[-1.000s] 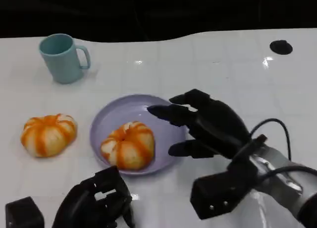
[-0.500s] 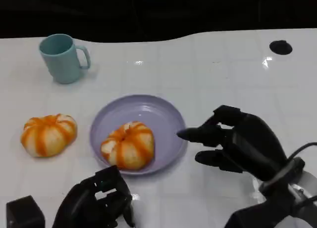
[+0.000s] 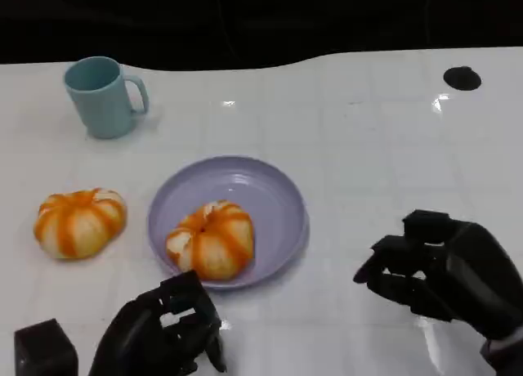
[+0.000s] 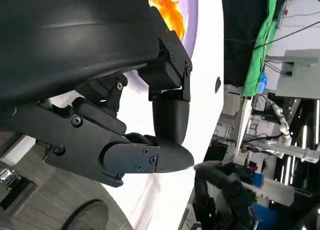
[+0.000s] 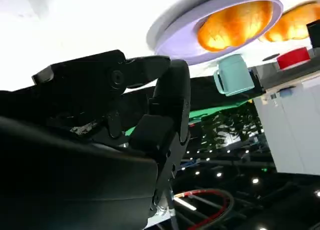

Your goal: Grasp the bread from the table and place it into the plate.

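Observation:
One orange-striped bread [image 3: 211,239] lies in the lilac plate [image 3: 278,196] at the table's middle; the right wrist view shows this bread [image 5: 235,22] on the plate [image 5: 165,27] too. A second bread [image 3: 79,221] sits on the table left of the plate. My right hand [image 3: 445,266] hovers right of the plate, well apart from it, fingers curled in and holding nothing. My left hand [image 3: 159,335] hovers at the front edge below the plate, fingers curled in, holding nothing. In the left wrist view the left hand [image 4: 125,115] is near the plate's bread [image 4: 162,5].
A light blue mug [image 3: 102,94] stands at the back left. A small black spot [image 3: 462,78] marks the table at the back right. The black block [image 3: 45,347] at the front left corner beside my left hand is part of my left arm.
My right hand has drawn back from over the plate toward the front right, and its fingers have curled in. The bread stays in the plate. The left hand has not moved.

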### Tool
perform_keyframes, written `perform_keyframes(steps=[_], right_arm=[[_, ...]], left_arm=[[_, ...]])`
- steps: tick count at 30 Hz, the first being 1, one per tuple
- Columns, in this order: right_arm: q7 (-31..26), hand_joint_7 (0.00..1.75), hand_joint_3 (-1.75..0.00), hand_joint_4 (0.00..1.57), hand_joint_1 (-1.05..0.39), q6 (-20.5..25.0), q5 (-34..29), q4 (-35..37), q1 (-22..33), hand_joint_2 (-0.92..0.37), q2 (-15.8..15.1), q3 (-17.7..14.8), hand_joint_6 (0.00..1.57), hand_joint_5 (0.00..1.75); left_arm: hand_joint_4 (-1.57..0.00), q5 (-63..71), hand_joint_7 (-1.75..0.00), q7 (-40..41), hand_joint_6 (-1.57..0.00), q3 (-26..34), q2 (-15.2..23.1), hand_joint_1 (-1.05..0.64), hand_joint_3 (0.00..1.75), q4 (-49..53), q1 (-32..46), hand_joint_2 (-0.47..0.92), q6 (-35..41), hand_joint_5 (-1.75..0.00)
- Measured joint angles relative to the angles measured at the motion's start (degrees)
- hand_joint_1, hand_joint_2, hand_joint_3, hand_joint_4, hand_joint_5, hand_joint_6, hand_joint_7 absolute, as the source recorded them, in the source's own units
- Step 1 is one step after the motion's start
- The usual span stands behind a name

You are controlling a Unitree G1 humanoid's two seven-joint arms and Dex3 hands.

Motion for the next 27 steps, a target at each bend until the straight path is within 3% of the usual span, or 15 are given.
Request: perform_keyframes(steps=[2, 12, 18, 27], right_arm=[[-0.1, 1.36, -1.04, 0.84, -0.16, -1.1, 0.7, -0.6, 1.5, -0.52, -0.1, -0.7, 0.75, 1.74], [2.1, 1.36, -1.24, 0.88, -0.17, -2.1, 3.2, -5.1, 9.1, -0.41, 0.0, -4.1, 0.76, 1.75], [2.3, 1.44, -1.26, 0.87, -0.14, -2.6, 4.6, -3.3, 10.4, -0.39, 1.8, -4.5, 0.72, 1.75], [5.0, 1.48, -1.27, 0.88, -0.18, -7.2, 11.3, 3.5, 9.6, -0.4, 4.2, -4.8, 0.67, 1.75]], left_arm=[[-0.77, 0.0, -1.49, 0.0, -0.69, 0.0, 0.0, -0.57, 0.51, 0.1, 0.0, 0.78, 0.0, -1.75], [-0.78, 0.0, -1.49, 0.0, -0.71, 0.1, 0.0, -0.58, 0.52, 0.5, -0.1, 0.77, 0.0, -1.75], [-0.77, 0.0, -1.48, 0.0, -0.71, 0.2, 0.1, -0.59, 0.53, 0.8, -0.2, 0.76, 0.0, -1.75], [-0.76, 0.0, -1.47, 0.0, -0.71, 0.5, 0.5, -0.59, 0.52, 0.8, -0.2, 0.77, 0.0, -1.75]])
